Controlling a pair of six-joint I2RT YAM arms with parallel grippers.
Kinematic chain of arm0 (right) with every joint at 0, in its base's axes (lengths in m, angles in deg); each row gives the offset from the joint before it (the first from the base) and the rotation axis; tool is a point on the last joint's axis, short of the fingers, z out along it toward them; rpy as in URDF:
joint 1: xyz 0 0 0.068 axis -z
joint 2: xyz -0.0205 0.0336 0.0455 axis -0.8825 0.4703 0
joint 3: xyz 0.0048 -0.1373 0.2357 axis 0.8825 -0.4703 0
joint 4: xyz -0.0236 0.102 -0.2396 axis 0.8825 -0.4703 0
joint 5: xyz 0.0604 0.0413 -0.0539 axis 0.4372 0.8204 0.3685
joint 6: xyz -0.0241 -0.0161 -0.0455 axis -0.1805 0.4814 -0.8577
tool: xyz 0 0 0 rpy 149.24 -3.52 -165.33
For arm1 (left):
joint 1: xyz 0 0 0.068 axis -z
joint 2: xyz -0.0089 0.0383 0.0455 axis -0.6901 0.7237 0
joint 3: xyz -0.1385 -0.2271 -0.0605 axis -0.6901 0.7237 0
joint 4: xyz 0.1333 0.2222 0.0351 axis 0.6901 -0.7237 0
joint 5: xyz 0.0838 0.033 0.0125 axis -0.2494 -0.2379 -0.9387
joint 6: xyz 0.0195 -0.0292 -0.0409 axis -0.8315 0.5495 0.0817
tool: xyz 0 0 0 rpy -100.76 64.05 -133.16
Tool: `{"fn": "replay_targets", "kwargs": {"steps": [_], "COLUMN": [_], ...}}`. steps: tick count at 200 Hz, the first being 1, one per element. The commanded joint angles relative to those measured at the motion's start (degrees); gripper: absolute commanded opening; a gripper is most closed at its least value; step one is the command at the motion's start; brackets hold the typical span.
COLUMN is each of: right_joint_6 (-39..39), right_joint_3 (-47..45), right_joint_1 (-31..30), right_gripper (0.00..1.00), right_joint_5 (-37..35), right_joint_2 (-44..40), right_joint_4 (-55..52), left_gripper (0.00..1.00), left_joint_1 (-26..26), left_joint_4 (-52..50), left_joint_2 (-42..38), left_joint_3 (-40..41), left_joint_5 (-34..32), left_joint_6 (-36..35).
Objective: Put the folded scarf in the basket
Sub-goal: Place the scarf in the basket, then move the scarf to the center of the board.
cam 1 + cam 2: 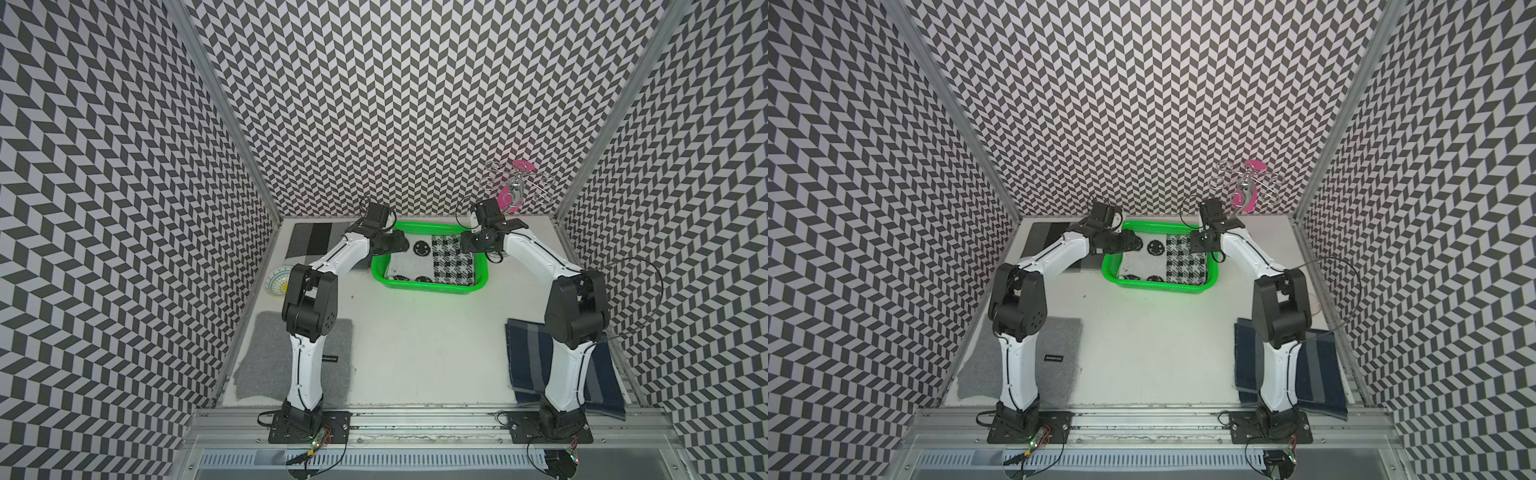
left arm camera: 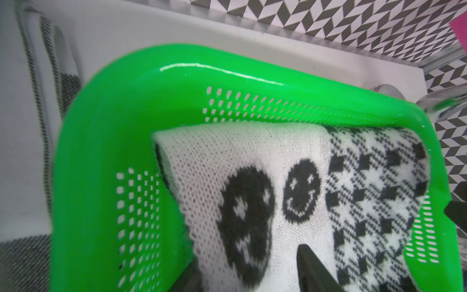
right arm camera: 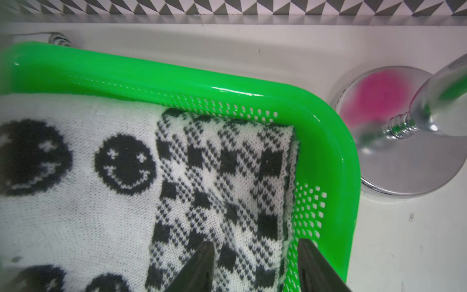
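I'm seeing the folded black-and-white knitted scarf lying in the bright green perforated plastic basket, left gripper and right gripper hanging released above.

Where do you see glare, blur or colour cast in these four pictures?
Left wrist view: a white glare streak on the basket rim, and the picture is smeared near its edges. Right wrist view: the scarf knit is sharp, but the chrome stand base is soft and shows a pink reflection. Both top views: a green tint on the table beside the basket.

Bright-green basket; blk/wht smiley+check scarf
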Motion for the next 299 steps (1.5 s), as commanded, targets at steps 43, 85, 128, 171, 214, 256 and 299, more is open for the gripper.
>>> {"fn": "replay_targets", "kwargs": {"steps": [43,85,128,171,214,256,299], "right_joint_6": [1.9,6.1,14.5,22.2,23.3,25.1,26.4], "right_joint_3": [-2.5,-12.9,-23.1,-30.0,-27.6,-23.5,-18.6], "right_joint_1": [-5.9,-13.7,-24.8,-33.0,-36.7,-38.6,-41.3], "right_gripper": [0.57,0.57,0.59,0.63,0.64,0.65,0.65], "right_joint_5": [6.5,13.7,20.7,25.9,28.1,31.4,32.4], "right_joint_2": [-8.5,-15.0,-20.1,-18.6,-10.3,-0.4,8.2], "right_joint_4": [-0.7,3.7,12.7,26.9,34.7,40.3,41.3], "left_gripper": [0.61,0.62,0.62,0.62,0.60,0.60,0.60], "left_joint_1": [-0.8,-3.3,-10.9,-16.5,-19.7,-20.3,-21.3], "left_joint_4": [-3.6,-6.2,-2.8,-0.1,3.1,4.2,5.5], "left_joint_2": [-10.6,-15.0,-22.6,-28.8,-32.3,-33.5,-33.3], "left_joint_3": [1.6,5.5,14.7,24.6,31.5,34.9,36.3], "left_joint_5": [-0.9,-0.2,3.8,5.2,6.7,6.6,6.7], "left_joint_6": [-2.1,-2.3,-0.3,0.3,1.0,2.5,2.9]}}
